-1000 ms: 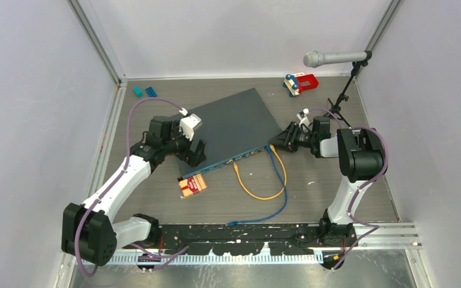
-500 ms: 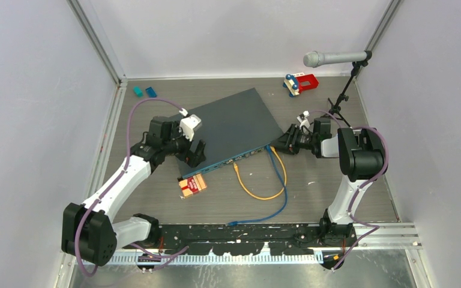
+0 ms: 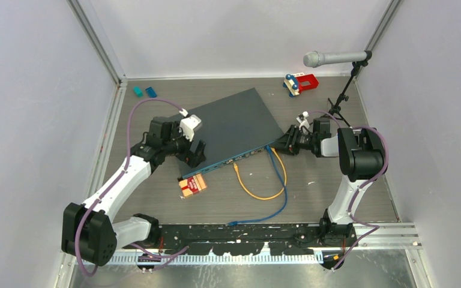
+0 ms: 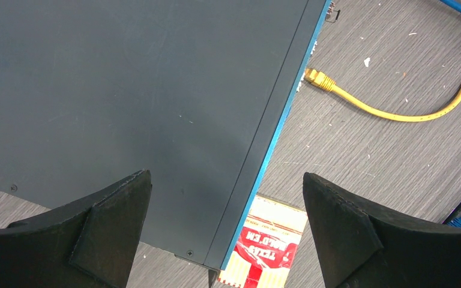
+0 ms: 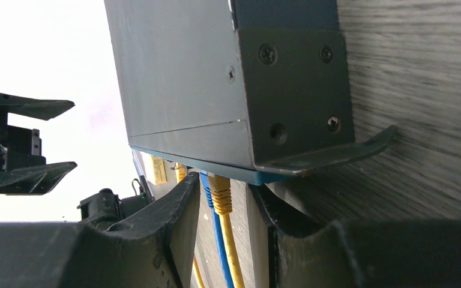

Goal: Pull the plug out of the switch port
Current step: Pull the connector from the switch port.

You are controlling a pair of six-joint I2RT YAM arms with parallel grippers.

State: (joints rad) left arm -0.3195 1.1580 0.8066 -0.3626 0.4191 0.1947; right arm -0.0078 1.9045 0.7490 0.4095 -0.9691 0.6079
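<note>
While the left claw (image 4: 225,175) hangs spread wide over the near-left corner of the switch (image 3: 234,126), holding nothing, the right claw (image 5: 224,186) sits partly closed at the switch's front right corner. It has a finger either side of the yellow plug (image 5: 221,201) and blue plug (image 5: 206,183) seated in ports there, and honestly I can't tell if it's pinching them or just bracketing them. Switch lies flat and skewed mid worktop (image 3: 336,192), red packet (image 3: 192,185) just beside its front left corner.
</note>
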